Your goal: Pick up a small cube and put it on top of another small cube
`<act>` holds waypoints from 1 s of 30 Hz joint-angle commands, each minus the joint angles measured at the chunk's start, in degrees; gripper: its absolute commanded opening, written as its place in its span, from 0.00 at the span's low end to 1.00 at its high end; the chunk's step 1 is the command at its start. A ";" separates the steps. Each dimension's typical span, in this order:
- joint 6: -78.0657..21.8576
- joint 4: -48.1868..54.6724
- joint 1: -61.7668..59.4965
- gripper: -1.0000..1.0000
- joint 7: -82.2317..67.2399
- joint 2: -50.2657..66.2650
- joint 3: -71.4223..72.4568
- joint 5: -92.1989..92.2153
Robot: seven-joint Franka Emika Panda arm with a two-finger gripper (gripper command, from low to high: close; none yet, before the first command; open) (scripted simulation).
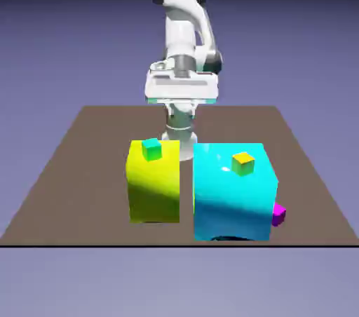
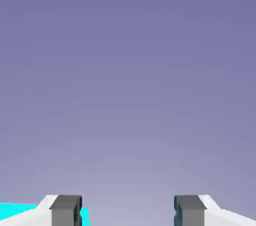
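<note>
The tool (image 2: pixel 128 211) is open and empty. The magenta cube (image 1: pixel 279 214) sits close beside the cyan block (image 1: pixel 231 200); careless descent could strike this block.

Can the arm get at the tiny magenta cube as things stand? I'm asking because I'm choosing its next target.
Probably, though not straight away: the big cyan block partly hides the magenta cube and may crowd the open jaws. Its other side looks free.
</note>
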 commanded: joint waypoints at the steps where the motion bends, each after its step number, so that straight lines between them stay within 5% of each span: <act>1: -1.78 0.63 -0.13 0.50 -0.21 1.11 2.08 -2.31; 30: -55.03 16.00 -4.37 0.50 -15.90 33.97 61.41 -55.39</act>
